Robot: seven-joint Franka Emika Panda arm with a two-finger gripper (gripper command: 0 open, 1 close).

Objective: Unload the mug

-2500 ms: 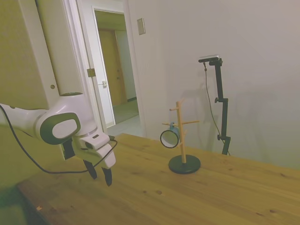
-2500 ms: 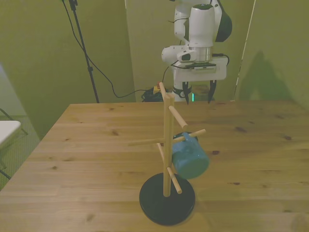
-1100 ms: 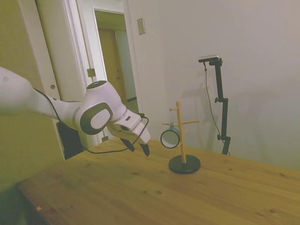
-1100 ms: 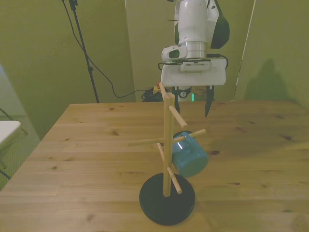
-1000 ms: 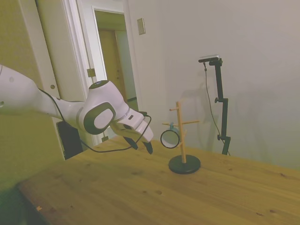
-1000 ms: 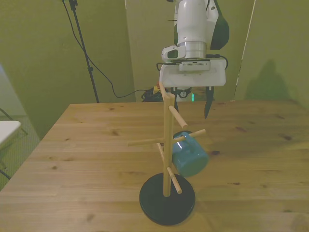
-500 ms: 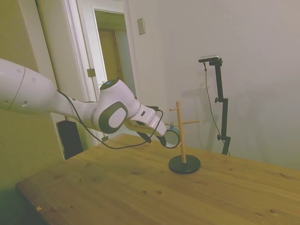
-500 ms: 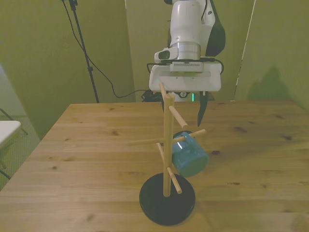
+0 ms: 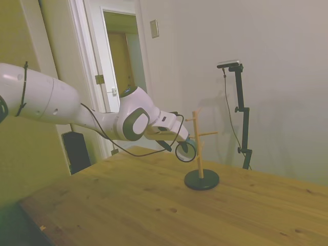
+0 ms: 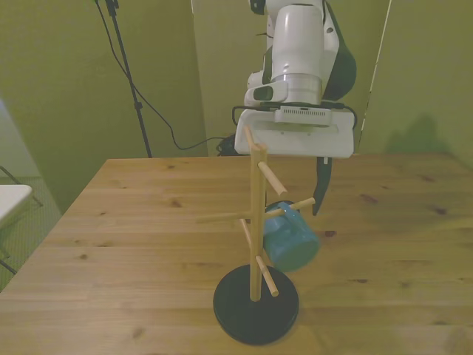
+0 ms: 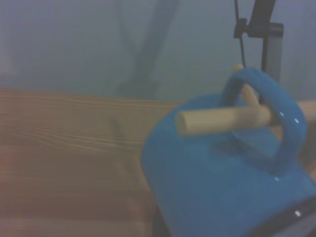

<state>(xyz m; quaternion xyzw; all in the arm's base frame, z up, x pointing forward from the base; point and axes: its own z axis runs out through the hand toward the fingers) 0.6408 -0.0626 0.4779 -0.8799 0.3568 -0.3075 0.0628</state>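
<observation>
I am reaching my claw [image 10: 292, 194] in toward the mug [image 10: 291, 237], having closed most of the gap in the last couple of seconds: a moment ago I was hanging back over the far edge of the table [image 10: 133, 222], and now my wrist is right up against the rack [image 10: 256, 222]. The mug is hanging by its handle [image 11: 269, 116] on one of the rack's middle pegs [image 11: 224, 121], on the front view's right of the post, tilted, with its open mouth facing me in the side view. My claw is spread wide and holding nothing; one finger [image 10: 319, 185] shows just past the peg on the front view's right, while the other is hidden behind the post. From the side my fingertips seem to be arriving at the mug's rim [image 9: 185, 151], though I cannot tell if they are touching it. I judge the approach nearly done; next comes closing on the mug and sliding it off along the peg, not straight up, lest the rack tip.
</observation>
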